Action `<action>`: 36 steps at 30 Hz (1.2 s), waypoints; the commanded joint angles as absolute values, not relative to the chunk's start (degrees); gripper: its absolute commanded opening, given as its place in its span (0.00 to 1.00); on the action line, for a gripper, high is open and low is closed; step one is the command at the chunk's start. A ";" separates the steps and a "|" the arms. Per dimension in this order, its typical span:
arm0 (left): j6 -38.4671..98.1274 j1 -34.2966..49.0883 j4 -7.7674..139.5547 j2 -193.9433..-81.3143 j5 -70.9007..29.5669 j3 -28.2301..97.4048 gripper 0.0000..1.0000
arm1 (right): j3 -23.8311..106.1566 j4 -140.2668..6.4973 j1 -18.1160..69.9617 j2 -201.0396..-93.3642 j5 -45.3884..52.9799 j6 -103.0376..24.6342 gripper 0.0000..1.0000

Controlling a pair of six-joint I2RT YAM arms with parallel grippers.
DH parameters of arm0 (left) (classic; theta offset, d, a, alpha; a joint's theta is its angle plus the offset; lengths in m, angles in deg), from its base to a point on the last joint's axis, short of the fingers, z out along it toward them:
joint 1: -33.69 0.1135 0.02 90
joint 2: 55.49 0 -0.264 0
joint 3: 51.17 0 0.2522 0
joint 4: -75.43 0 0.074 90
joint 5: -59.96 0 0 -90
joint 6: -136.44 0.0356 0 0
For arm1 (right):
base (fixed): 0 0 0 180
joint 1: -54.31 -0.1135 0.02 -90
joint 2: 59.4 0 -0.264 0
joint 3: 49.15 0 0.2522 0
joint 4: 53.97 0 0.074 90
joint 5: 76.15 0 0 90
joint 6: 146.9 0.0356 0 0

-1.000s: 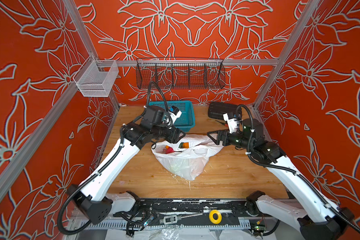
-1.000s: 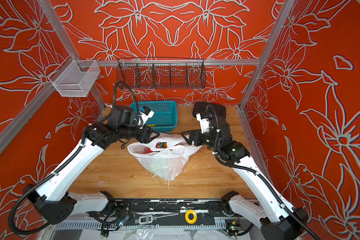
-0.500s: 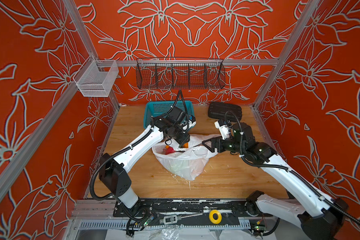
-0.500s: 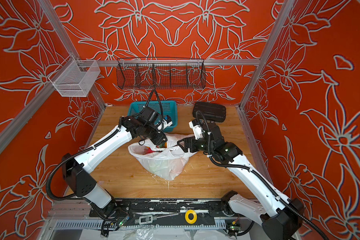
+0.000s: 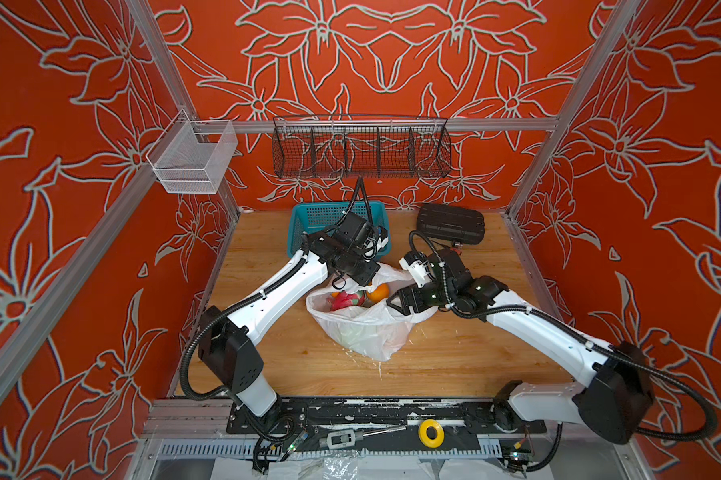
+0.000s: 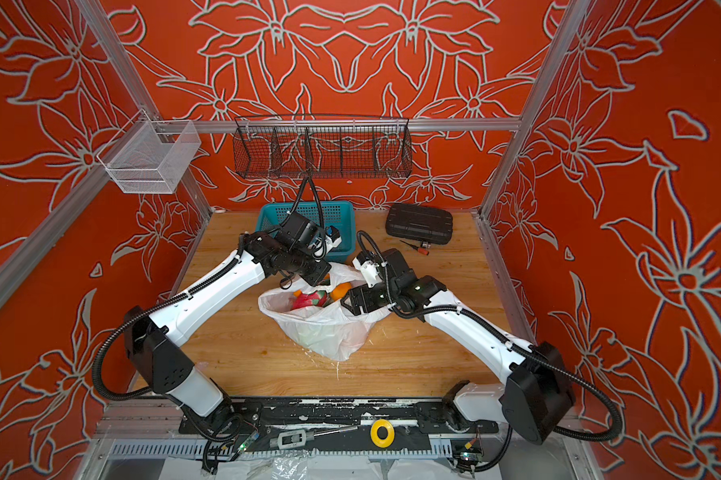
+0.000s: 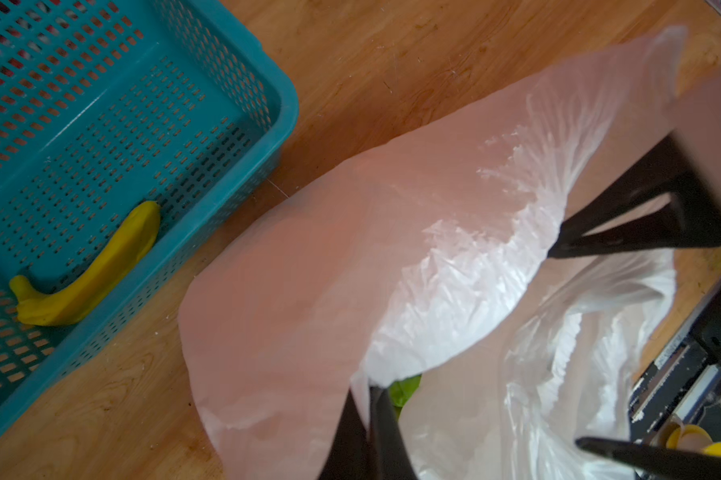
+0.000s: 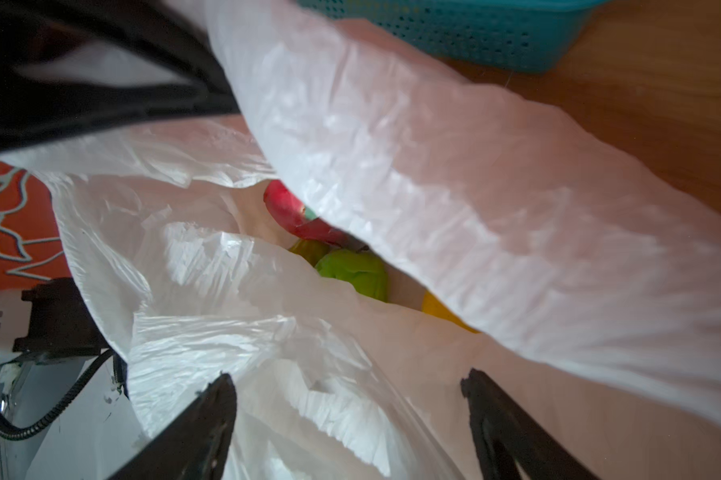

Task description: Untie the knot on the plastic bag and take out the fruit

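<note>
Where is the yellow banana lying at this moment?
In the left wrist view, the banana lies on the floor of the teal basket, along the wall that faces the plastic bag. Neither top view shows it.

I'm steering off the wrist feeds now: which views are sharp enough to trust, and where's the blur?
Left wrist view: plastic bag near the lens is a soft, pink-tinted blur; teal basket and banana read sharper. Right wrist view: the near film smears, yet the fruit deep inside is fairly clear. Both top views: crisp, evenly lit.
</note>
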State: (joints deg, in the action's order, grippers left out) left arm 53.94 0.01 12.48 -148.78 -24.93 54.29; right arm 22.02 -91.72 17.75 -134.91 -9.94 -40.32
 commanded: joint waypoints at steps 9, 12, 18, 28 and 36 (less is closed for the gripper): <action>42.03 5.84 14.33 -151.81 -30.08 62.03 0.00 | 20.40 -92.35 11.72 -135.05 -15.29 -42.08 0.29; 40.99 7.55 16.16 -151.57 -29.08 62.09 0.00 | 18.00 -91.91 9.34 -134.33 -17.14 -40.14 0.24; 39.34 9.59 17.48 -151.40 -28.89 61.13 0.00 | 10.69 -88.27 3.23 -132.15 -16.91 -35.21 0.21; 37.85 9.95 20.63 -148.07 -25.08 54.54 0.21 | 6.32 -89.45 -2.50 -131.69 -11.65 -30.63 0.23; 34.12 9.95 22.38 -138.72 -21.73 48.86 0.52 | 12.61 -90.73 -3.00 -125.08 -2.46 -30.07 0.37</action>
State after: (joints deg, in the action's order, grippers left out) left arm 35.87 9.70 20.92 -143.56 -24.21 49.92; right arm 9.27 -91.13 -2.69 -127.08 -7.71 -30.86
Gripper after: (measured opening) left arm 0.509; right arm 0.353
